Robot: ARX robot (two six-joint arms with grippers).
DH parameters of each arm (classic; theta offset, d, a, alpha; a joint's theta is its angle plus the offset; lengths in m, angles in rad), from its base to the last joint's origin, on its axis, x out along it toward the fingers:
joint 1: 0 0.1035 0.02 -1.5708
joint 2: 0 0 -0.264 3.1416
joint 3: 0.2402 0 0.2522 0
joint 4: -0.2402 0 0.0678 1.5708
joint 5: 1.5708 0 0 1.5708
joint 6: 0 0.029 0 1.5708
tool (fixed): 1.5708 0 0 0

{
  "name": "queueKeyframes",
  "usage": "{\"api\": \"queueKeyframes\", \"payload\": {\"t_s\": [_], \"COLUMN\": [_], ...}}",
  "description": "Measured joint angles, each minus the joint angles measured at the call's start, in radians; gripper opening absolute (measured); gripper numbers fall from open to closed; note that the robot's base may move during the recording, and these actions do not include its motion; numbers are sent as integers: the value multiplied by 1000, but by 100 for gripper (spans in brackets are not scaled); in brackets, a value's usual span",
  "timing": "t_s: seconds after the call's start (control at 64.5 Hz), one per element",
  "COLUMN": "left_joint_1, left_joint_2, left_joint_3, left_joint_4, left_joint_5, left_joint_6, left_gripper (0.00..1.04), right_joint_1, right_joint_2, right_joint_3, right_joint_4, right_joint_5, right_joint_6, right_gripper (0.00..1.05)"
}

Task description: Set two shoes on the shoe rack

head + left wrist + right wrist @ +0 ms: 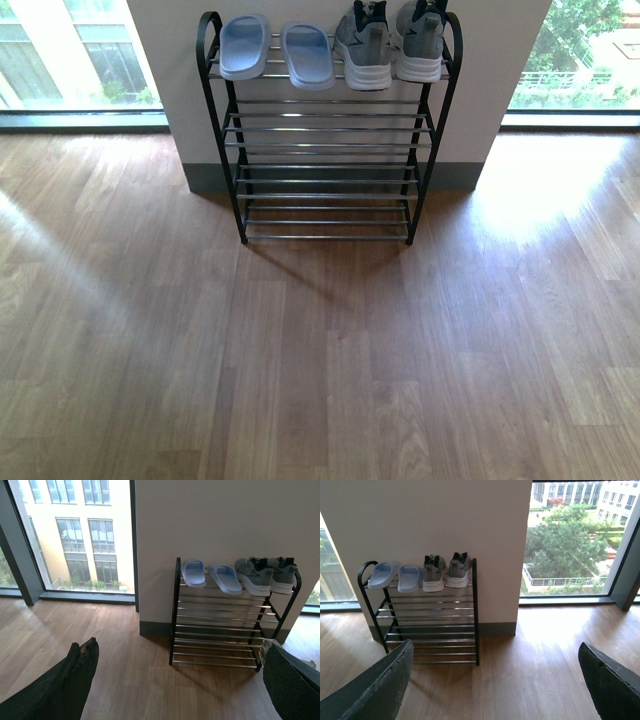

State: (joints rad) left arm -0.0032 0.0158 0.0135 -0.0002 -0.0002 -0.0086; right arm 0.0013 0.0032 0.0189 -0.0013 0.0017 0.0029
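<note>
The shoe rack stands against a pale wall, black side frames with tiers of chrome bars. On its top tier lie two pale blue slides at the left and two grey sneakers with white soles at the right. The same rack appears in both wrist views, well ahead of the arms. My left gripper is open over bare wooden floor, holding nothing. My right gripper is open too, over the floor right of the rack. Neither arm appears in the front view.
Wooden plank floor spreads in front of the rack. Floor-to-ceiling windows flank the wall section behind it, with dark sill frames at floor level. The lower tiers of the rack hold nothing.
</note>
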Motion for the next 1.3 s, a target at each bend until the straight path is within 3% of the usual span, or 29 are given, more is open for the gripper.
{"api": "queueKeyframes", "payload": {"t_s": [1.303], "left_joint_1": [0], "left_joint_2": [0], "left_joint_3": [0], "left_joint_4": [0], "left_joint_5": [0], "left_joint_6": [0], "left_gripper": [95], "right_joint_1": [0], "right_joint_2": [0], "right_joint_3": [0], "right_joint_4": [0], "right_joint_5": [-2], "right_joint_6": [0], "right_gripper": [96]}}
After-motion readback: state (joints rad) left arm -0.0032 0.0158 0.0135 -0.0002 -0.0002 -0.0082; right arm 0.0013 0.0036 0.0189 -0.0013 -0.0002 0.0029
